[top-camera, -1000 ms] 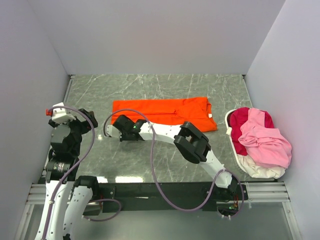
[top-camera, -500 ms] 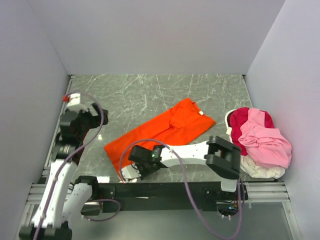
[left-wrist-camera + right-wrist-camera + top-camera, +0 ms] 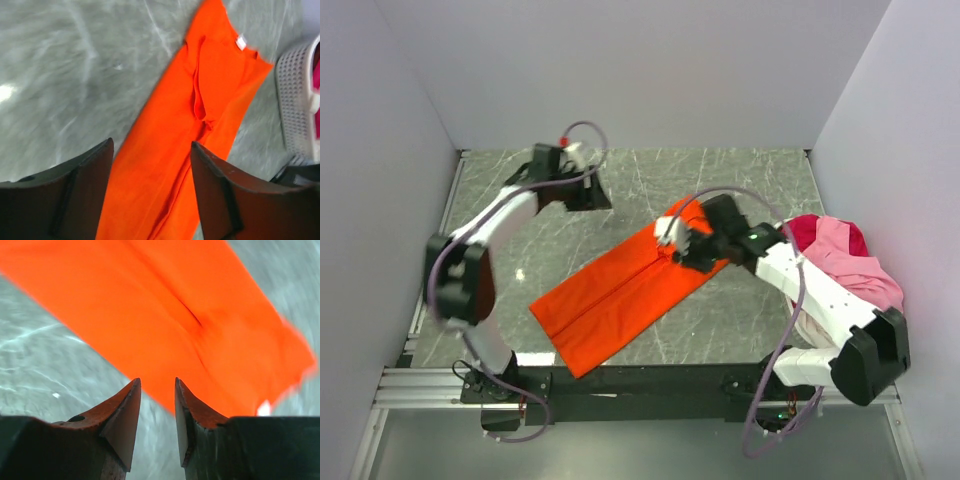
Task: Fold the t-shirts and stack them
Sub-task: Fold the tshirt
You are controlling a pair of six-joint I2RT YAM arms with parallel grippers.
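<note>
The bright orange cloth t-shirt (image 3: 620, 297) looks matt and soft, faintly creased. The grey veined tabletop (image 3: 740, 180) is smooth with a slight sheen. At its right edge, the white perforated plastic basket (image 3: 295, 107) holds a matt pink cloth shirt (image 3: 847, 275).

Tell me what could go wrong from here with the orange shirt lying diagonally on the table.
1. The bright orange fabric t-shirt has its near corner close to the front edge of the grey marble table; a tug toward the arm bases could drag it off.
2. A loose sleeve flap ridges up along the shirt's middle, so the next fold may trap a lump.
3. The right gripper, open, hovers over the fabric and might snag it when moving.
</note>
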